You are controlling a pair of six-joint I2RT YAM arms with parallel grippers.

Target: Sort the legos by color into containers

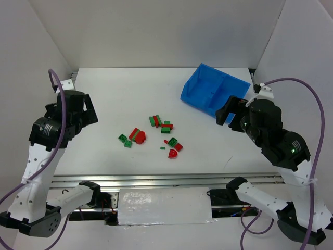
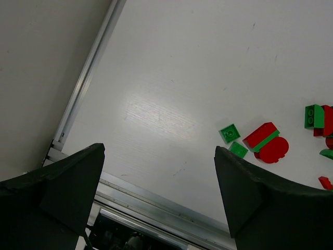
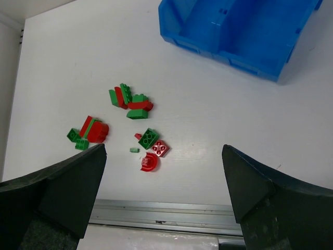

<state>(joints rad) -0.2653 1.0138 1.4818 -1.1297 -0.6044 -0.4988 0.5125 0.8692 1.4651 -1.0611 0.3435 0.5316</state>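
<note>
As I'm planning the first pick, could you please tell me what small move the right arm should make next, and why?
Probably lower the right gripper toward the red rounded brick. The gripper is open and holds nothing. In the right wrist view that brick lies almost between its fingers with nothing stacked on it, and the blue bin sits on the same side of the table.

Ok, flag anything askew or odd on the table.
The bin sits turned at an angle to the table edges, far right. Several legos sit in mixed red-green clumps, apparently joined, which is awkward for colour sorting. Nothing looks broken.
</note>
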